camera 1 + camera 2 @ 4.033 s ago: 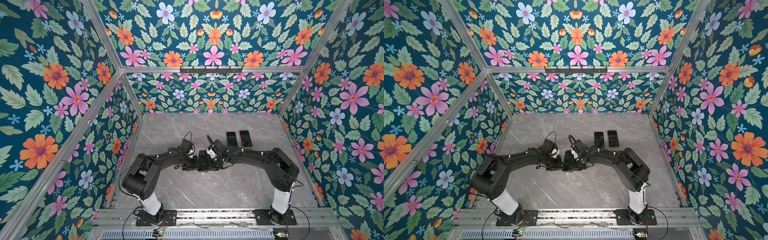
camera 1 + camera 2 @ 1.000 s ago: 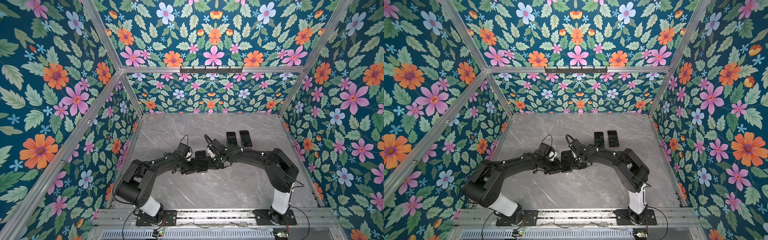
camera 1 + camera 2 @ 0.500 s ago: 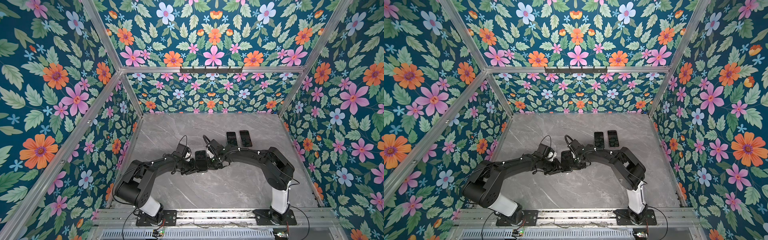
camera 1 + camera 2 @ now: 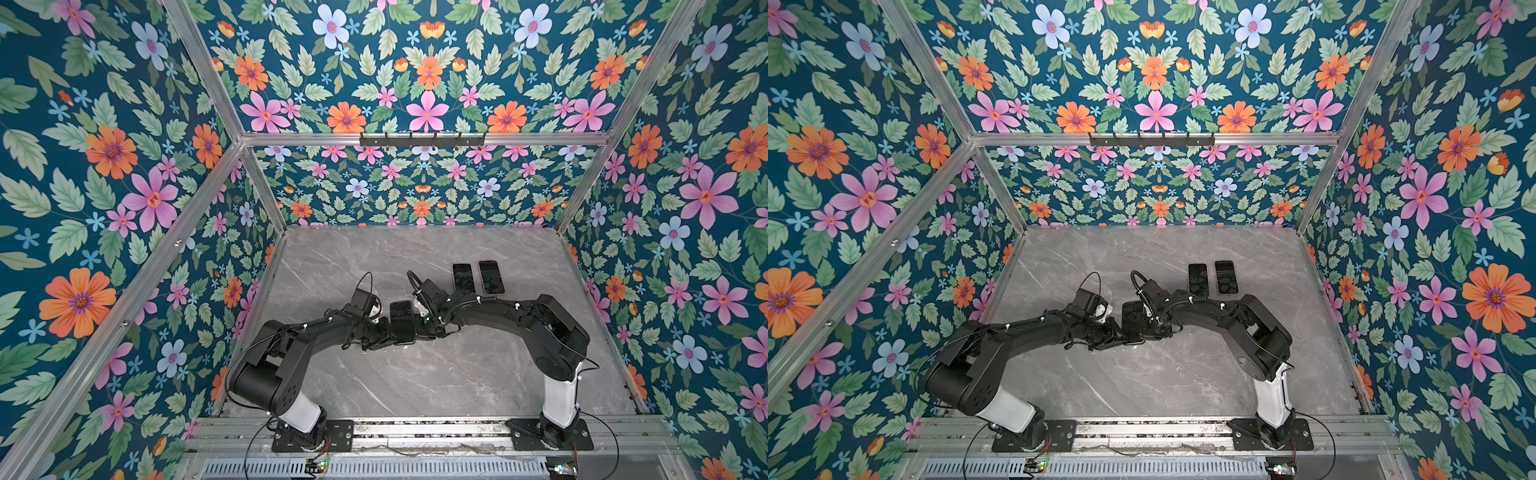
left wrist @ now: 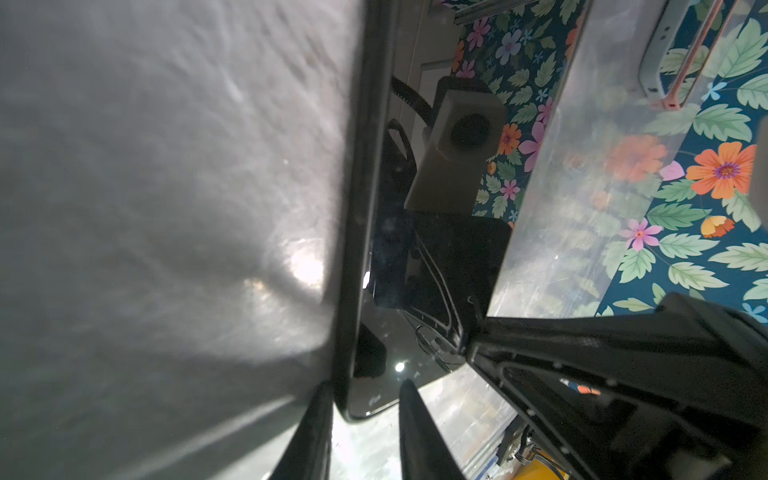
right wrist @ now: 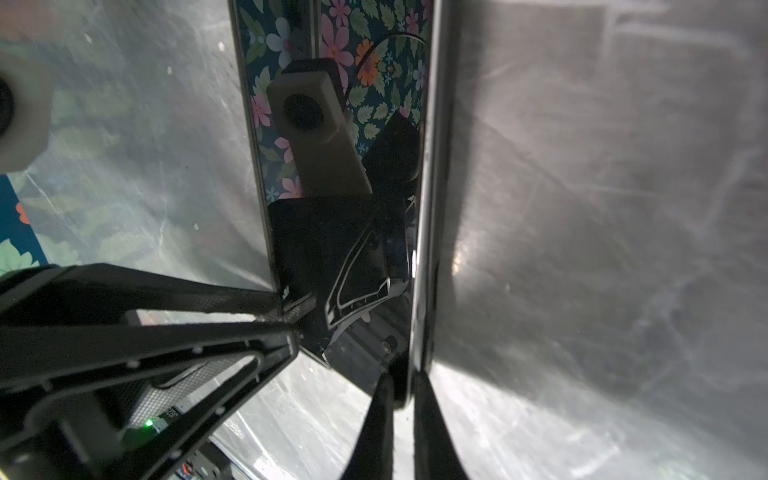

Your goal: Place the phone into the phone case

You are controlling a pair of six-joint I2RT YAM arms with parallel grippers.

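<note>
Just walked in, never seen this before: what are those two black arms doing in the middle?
Two robot arms meet mid-table at one dark phone. The right gripper is pinched shut on its edge; the left gripper straddles it from the other side, grip unclear. They are meant to fit it into a case; I cannot tell whether one is on it. Behind, a dark slab and a second slab lie flat side by side on the grey table.

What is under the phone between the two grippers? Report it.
In both wrist views, shaded bare marble table shows past the edge of the phone. In both top views the phone covers that spot; whether anything thin lies there cannot be told.
</note>
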